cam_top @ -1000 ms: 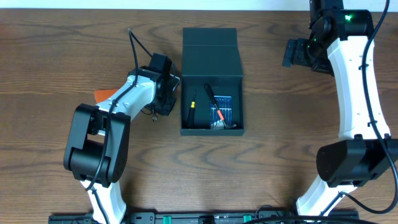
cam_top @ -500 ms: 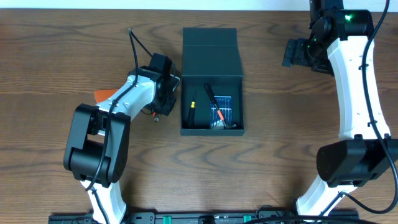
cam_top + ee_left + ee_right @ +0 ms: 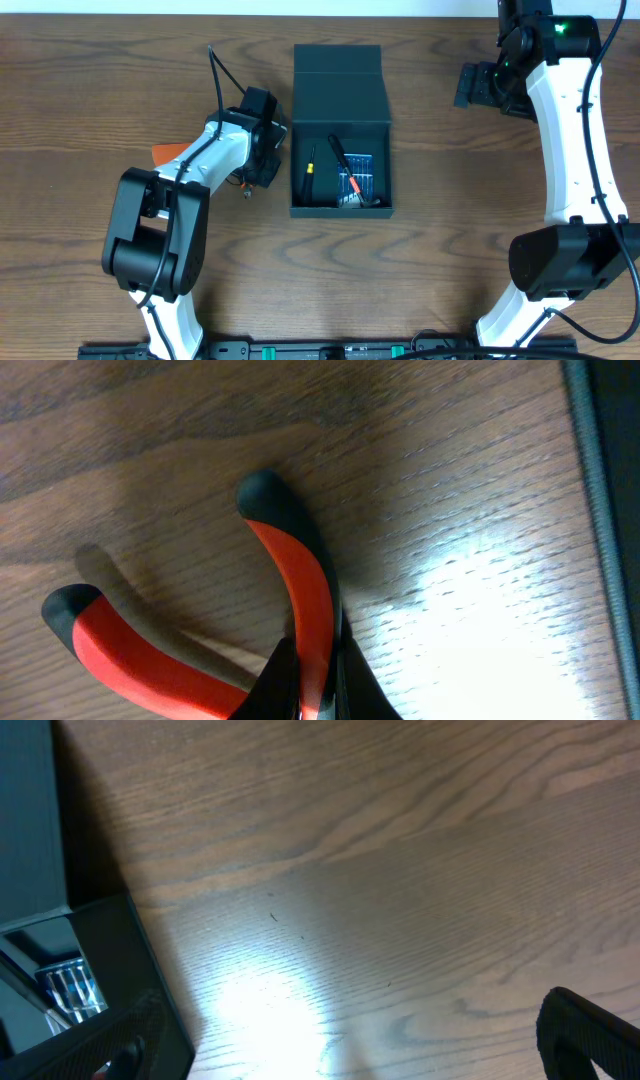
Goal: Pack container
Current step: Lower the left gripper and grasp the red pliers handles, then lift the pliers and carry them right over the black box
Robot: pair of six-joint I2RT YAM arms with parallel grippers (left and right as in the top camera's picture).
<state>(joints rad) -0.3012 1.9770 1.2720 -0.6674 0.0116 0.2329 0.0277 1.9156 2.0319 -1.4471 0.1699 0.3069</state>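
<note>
Red-and-black-handled pliers (image 3: 300,585) are pinched by one handle in the left gripper (image 3: 312,692), its fingers closed on them above the wooden table (image 3: 480,510). Just right of it sits the dark teal-green square cardboard container (image 3: 340,85), lid flapped back. Well beyond, the right gripper (image 3: 468,86) hovers, jaws spread wide.
</note>
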